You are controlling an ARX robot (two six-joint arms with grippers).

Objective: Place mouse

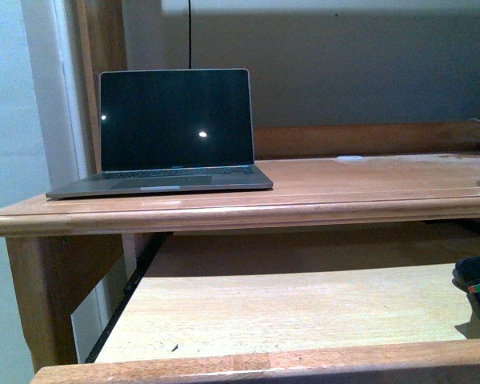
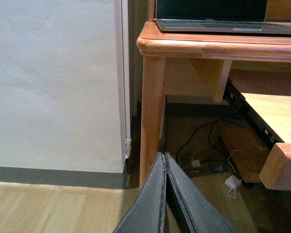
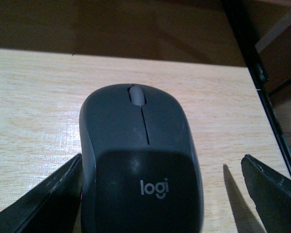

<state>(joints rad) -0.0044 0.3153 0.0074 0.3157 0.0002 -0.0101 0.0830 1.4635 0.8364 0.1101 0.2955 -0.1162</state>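
A small dark grey, smooth, domed plastic mouse [image 3: 136, 136], marked "logi" and fitted with a pale grey scroll wheel, is seen in the right wrist view lying flat on the pale, light-grained wooden pull-out shelf [image 3: 34, 97], between the two black fingers of the right gripper [image 3: 162, 162]. The jaws are held wide apart: one finger [image 3: 48, 199] lies against or just beside one flank of the mouse, while the other finger [image 3: 274, 189] stands well clear of the opposite flank, and nothing is clamped. In the front view the shelf is drawn out below the top of the honey-coloured wooden desk [image 1: 344, 188], and a dark shape [image 1: 474, 272] is cut off at the right edge; it is probably the right gripper, but too little is shown to be sure. An open grey laptop [image 1: 176, 120] with a black screen is set on the left part of the desk top. In the left wrist view the left gripper [image 2: 165, 162] is held near the desk leg [image 2: 152, 111], its dark fingers pressed together with nothing between them, above a light wooden floor [image 2: 48, 208]; a white wall [image 2: 53, 82] and loose cables [image 2: 199, 141] are also shown
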